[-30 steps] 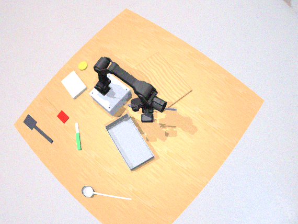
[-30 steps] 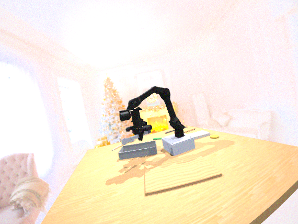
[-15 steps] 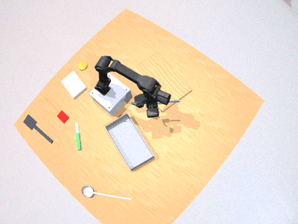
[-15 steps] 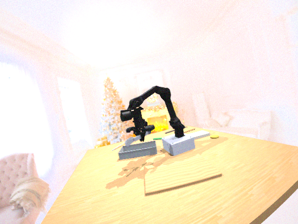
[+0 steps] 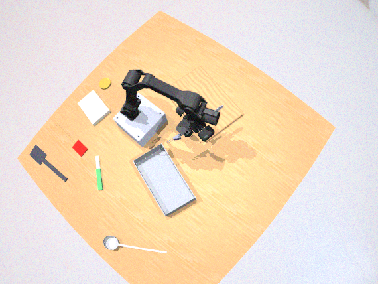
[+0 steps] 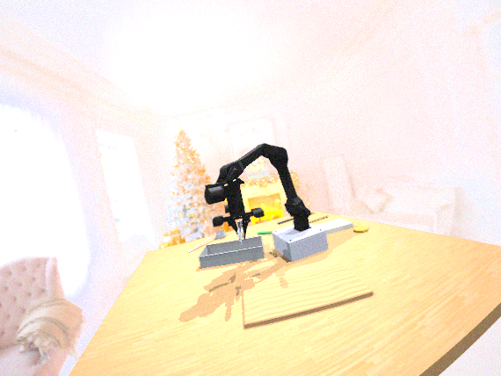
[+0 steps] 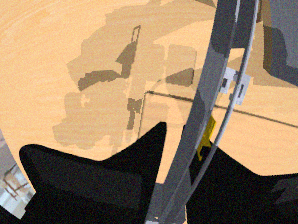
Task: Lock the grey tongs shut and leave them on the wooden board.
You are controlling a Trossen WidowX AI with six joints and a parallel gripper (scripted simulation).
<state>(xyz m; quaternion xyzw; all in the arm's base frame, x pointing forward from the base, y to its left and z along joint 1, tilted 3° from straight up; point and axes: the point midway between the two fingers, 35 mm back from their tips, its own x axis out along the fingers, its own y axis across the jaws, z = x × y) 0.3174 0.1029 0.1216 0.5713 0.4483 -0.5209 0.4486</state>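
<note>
My gripper (image 7: 173, 129) (image 6: 241, 237) is shut on the grey tongs (image 7: 212, 70) (image 5: 177, 137) (image 6: 242, 229). In the wrist view their two long arms run up between the black fingers, close together, with a narrow gap. A light grey bracket and a small yellow part show beside them. The top view shows only their two ends, on either side of the wrist. Whether the lock has caught does not show. The wooden board (image 5: 219, 83) (image 6: 308, 294) (image 7: 260, 145) lies flat; the tongs are held above the table near its corner. The roasting tin (image 5: 166, 182) (image 6: 237, 255) is empty.
The robot's pale base (image 5: 152, 116) (image 6: 308, 248) stands between tin and white block (image 5: 94, 107). A yellow disc (image 5: 105, 83), red square (image 5: 79, 148), green-handled knife (image 5: 99, 179), dark spatula (image 5: 54, 169) and white ladle (image 5: 142, 248) lie farther off.
</note>
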